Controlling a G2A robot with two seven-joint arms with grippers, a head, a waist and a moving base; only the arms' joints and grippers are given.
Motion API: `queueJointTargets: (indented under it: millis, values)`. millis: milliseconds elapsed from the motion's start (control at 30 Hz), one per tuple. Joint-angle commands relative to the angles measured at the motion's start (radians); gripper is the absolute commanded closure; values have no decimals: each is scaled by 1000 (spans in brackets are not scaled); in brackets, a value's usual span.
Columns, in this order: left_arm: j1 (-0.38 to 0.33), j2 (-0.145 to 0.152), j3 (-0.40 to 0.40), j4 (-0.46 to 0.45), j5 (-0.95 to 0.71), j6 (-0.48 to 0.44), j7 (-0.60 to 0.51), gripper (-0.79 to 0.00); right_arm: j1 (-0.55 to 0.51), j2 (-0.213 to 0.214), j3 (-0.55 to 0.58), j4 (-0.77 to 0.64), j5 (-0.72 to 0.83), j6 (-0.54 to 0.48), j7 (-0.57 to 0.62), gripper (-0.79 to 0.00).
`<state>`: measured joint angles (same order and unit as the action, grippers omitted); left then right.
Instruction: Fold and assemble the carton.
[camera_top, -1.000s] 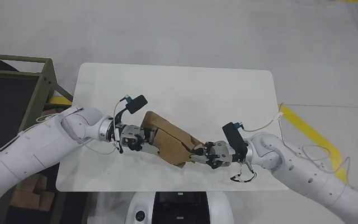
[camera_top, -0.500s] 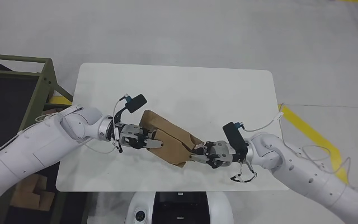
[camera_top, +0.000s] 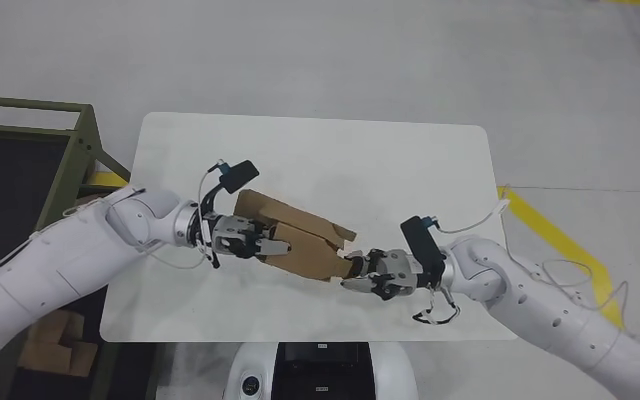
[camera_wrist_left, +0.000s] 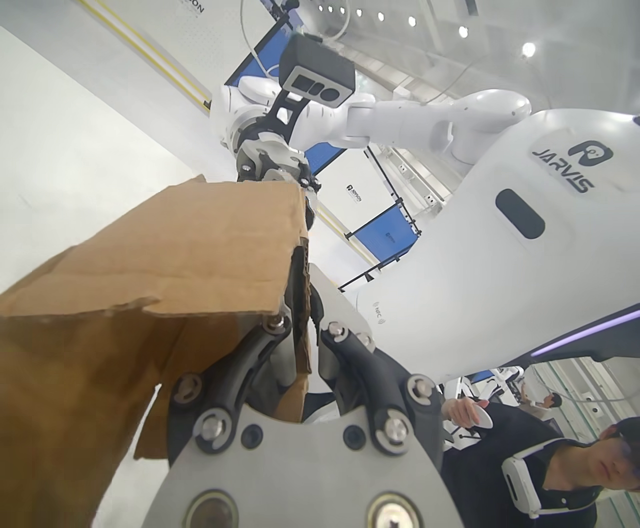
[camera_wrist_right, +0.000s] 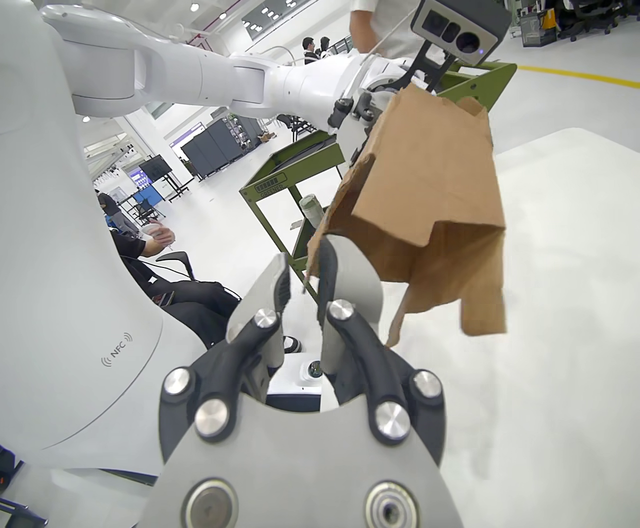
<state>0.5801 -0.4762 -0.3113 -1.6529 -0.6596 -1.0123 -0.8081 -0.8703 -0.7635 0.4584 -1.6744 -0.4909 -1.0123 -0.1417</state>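
Left claw (camera_top: 275, 243) is clamping the carton (camera_top: 305, 245) at its left end; right claw (camera_top: 352, 272), grip unclear, is sitting at the right end, along its long axis.

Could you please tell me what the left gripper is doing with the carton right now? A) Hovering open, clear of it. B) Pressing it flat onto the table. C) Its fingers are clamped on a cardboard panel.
C: in the left wrist view, the left gripper has its fingers closed on a panel edge of the carton.
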Motion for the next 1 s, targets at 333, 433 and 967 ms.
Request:
queueJointTargets:
  millis: [333, 433, 967]
  values:
    - [92, -28, -136, 44, -96, 0, 0, 0, -58, 14, 75, 3, -77, 0, -120, -785]
    - [125, -37, -183, 55, -114, 0, 0, 0, -84, 20, 106, 10, -108, 0, -143, -785]
    - [237, -73, -317, 81, -174, 0, 0, 0, -178, 30, 199, -33, -188, 103, -148, -785]
